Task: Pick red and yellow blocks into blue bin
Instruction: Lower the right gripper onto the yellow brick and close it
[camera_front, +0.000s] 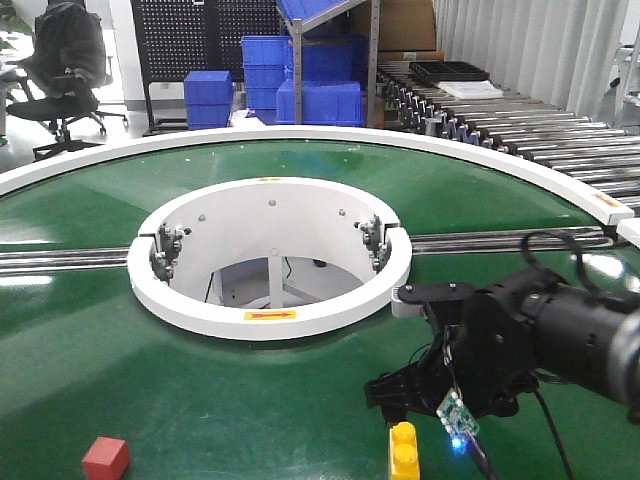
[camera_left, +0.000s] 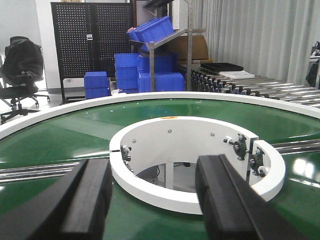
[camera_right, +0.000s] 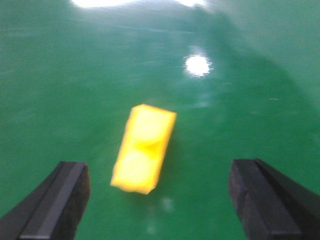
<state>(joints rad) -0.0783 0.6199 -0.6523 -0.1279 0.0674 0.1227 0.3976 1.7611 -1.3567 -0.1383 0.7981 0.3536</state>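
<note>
**A:** Yellow brick is found lying on the green belt, framed by the wide-spread right gripper, untouched. Red cube is parked well apart.

**B:** Left gripper is spread too, empty. Only the white ring is faced.

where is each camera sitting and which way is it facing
Exterior front: raised over the green table, facing forward across the white ring to the blue crates; the right gripper shows low right above the yellow brick, with the red cube low left.
Left wrist: well up over the table, facing forward at ring and crates; the left gripper is open in the foreground.
Right wrist: facing down at the brick, open fingers framing it.
Shared: front and left wrist show ring and crates; front and right wrist, the brick.
</note>
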